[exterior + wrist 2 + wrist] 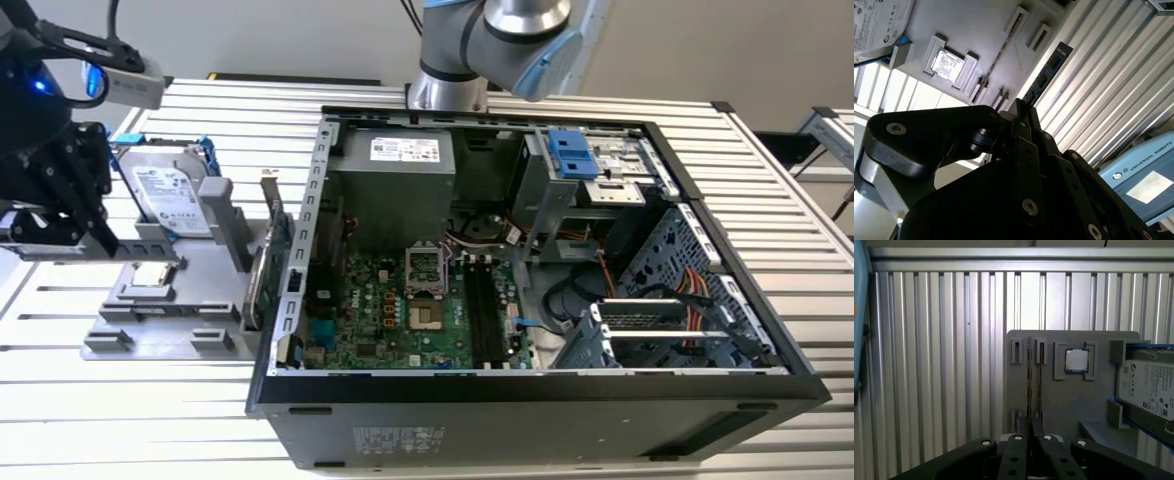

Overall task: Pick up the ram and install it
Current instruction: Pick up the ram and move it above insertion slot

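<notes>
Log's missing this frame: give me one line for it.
gripper | shut on the ram | at the gray holder | outside the computer case

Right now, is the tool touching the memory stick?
Touching. In the second wrist view the tool is shut on one end of the memory stick.

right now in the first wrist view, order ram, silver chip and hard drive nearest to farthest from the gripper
1. ram: edge-on over the gray holder, right at the gripper.
2. silver chip: in the holder's square pocket beside it.
3. hard drive: past the chip, at the holder's edge.
</notes>
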Controlling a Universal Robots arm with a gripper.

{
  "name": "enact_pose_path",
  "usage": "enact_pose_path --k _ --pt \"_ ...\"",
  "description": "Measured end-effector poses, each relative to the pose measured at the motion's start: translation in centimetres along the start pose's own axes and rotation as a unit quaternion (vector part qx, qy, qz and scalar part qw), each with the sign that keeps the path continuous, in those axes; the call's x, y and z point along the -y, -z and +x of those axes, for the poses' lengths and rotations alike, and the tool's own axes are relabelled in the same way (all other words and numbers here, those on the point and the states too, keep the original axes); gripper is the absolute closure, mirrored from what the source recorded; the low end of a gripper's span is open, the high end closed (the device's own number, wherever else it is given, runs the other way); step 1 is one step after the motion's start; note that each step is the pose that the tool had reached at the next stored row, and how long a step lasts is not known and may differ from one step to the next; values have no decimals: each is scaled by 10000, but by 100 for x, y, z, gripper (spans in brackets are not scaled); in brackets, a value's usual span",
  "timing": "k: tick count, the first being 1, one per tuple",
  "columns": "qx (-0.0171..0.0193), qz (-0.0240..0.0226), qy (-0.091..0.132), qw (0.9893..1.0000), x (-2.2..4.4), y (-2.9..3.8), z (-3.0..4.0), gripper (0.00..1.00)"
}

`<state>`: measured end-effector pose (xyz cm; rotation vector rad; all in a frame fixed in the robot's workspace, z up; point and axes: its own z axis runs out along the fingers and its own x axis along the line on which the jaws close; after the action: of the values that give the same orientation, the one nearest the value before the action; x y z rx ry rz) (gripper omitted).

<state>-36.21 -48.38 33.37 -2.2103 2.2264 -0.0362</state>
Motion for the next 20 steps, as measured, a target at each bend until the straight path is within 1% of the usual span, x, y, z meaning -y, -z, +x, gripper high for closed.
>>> enact_pose_path --k 11,20 --pt "-1 0 -26 10000 1 55 -37 100" --pt "0 0 -26 10000 2 141 -66 100"
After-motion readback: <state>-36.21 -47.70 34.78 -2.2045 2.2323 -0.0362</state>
